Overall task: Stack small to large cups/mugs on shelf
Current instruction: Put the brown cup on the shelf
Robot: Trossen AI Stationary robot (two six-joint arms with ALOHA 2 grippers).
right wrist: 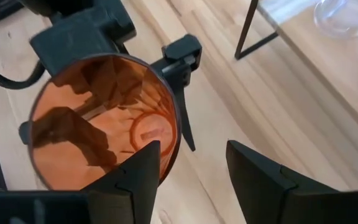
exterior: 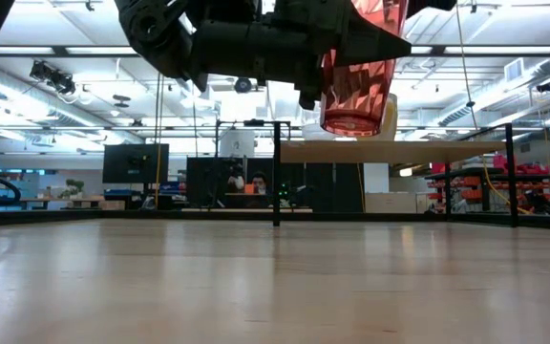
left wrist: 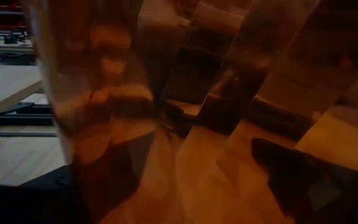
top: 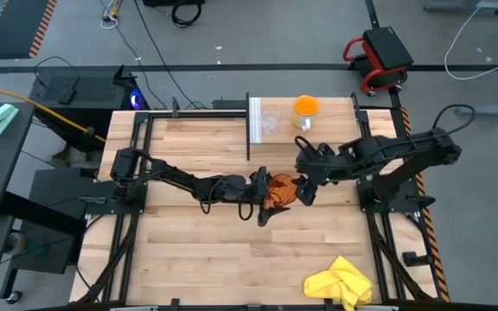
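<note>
The amber tumbler is in the air over the table's middle, its mouth up, and is held by my left gripper. It fills the left wrist view. My right gripper is open just to the tumbler's right, with one finger in front of the rim. The clear glass cup and the orange mug stand on the shelf at the far edge. My left gripper clasps the tumbler's whole body between its two fingers. It comes in level from the table's left. The tumbler is lifted clear of the table and upright. I cannot tell whether my right gripper touches the tumbler's rim.
A yellow cloth lies at the near right corner. The shelf's black frame legs stand on the table beyond the tumbler. The shelf board is bare to the right of the mug. A person sits in the room behind.
</note>
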